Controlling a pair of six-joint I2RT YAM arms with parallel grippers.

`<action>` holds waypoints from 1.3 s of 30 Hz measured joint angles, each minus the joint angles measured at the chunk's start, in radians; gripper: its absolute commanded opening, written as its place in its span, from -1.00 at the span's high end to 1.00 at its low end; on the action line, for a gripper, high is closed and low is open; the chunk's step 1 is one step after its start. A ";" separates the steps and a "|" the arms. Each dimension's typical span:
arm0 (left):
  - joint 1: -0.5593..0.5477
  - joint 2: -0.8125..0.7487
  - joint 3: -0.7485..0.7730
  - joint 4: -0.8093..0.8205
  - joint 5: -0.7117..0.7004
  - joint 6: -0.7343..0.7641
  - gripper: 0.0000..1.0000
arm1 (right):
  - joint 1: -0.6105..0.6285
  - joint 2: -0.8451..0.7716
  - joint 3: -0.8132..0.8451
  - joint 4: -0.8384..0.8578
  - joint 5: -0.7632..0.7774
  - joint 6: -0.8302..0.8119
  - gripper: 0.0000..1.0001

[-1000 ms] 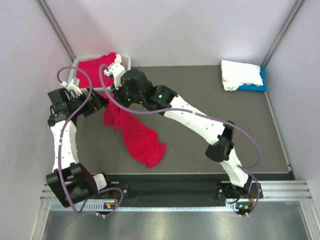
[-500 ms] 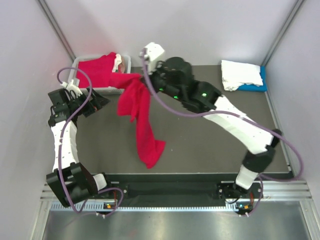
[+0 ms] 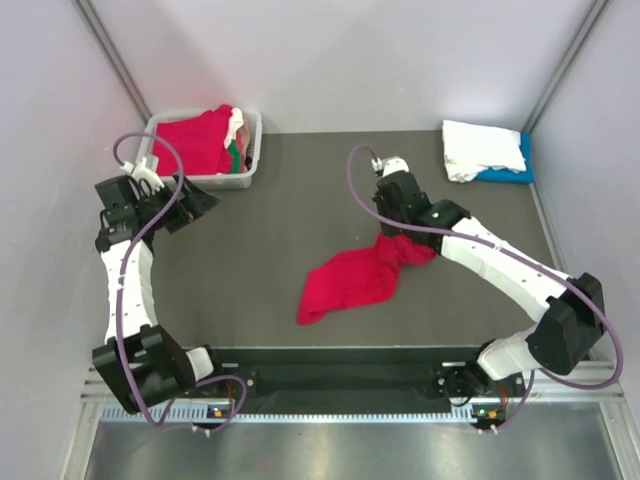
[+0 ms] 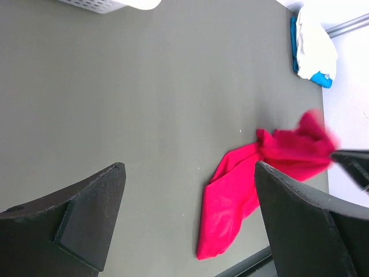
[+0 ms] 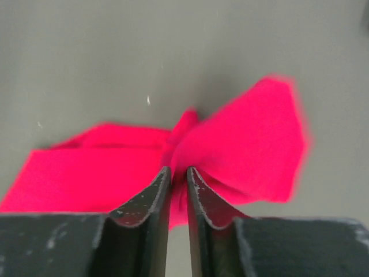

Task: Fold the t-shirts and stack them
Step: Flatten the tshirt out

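A red t-shirt (image 3: pixel 352 278) lies bunched on the dark table, trailing toward the near edge. My right gripper (image 5: pixel 178 173) is shut on its upper end, seen in the top view (image 3: pixel 400 238); the cloth (image 5: pixel 242 144) is pinched between the fingers. The same shirt shows in the left wrist view (image 4: pixel 248 184). More red shirts (image 3: pixel 195 140) fill the pale tub (image 3: pixel 250 150) at the back left. My left gripper (image 3: pixel 195 205) is open and empty, hovering in front of the tub, well left of the shirt. A folded white shirt (image 3: pixel 482 148) lies on a blue one (image 3: pixel 510 176) at the back right.
Grey walls close in on the left, back and right. The table's near edge runs along a black rail (image 3: pixel 340 360). The folded stack also shows in the left wrist view (image 4: pixel 314 46).
My right arm has swung from the tub to the table's middle right, dragging the red shirt out and down onto the table. The left arm has not moved.
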 measured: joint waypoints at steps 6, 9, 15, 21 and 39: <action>0.000 0.011 0.037 -0.009 -0.007 0.009 -0.95 | -0.001 -0.025 -0.058 -0.027 -0.019 0.087 -0.99; 0.000 0.022 0.048 -0.012 -0.010 0.018 -0.95 | -0.002 -0.044 -0.060 -0.032 -0.021 0.119 -1.00; -0.001 0.050 0.065 -0.016 -0.015 0.027 -0.95 | -0.012 -0.113 -0.128 0.023 -0.005 0.156 -0.99; -0.117 0.064 0.111 -0.090 -0.097 0.101 -0.97 | -0.098 0.029 -0.177 0.116 0.002 0.160 -0.99; -0.600 0.118 0.079 -0.288 -0.347 0.306 -0.97 | -0.269 0.110 -0.319 0.220 -0.180 0.136 1.00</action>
